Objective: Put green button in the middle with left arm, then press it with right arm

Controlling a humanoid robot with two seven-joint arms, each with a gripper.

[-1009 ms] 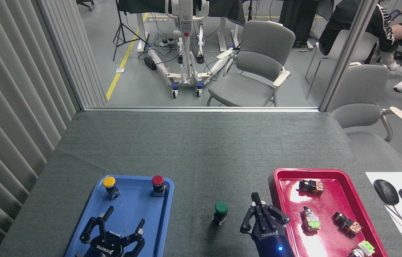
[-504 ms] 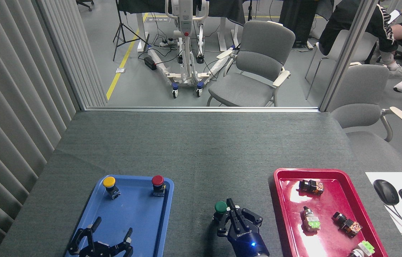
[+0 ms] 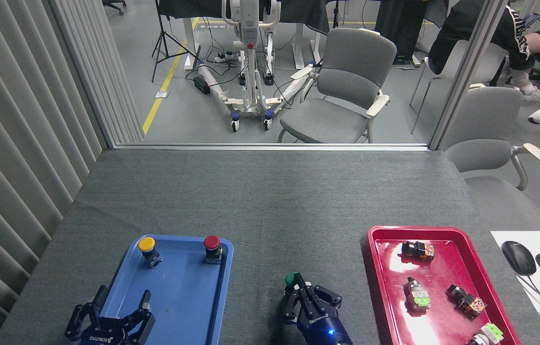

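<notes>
Reaching in from the bottom edge a little right of centre, my right gripper [image 3: 298,291] covered most of the green button [image 3: 292,278], so that only the far-left part of its round cap showed above my fingers [image 3: 304,298]. Those fingers were drawn together into a narrow bunch with one tip lying right on the cap, and nothing was held between them. The button stood on the bare grey tabletop [image 3: 270,206], in the lower middle of the frame, between the blue tray [image 3: 178,297] on the left and the red tray [image 3: 442,287] on the right, and apart from both. My left gripper [image 3: 111,318] sat at the bottom left, over the near-left corner of the blue tray, its fingers spread wide and empty. At the far end of that tray stood a yellow button [image 3: 147,247] and a red button [image 3: 212,245], well apart from my left gripper. Several small switch parts [image 3: 418,249] lay scattered in the red tray. A black mouse [image 3: 518,257] rested at the lower right edge.
</notes>
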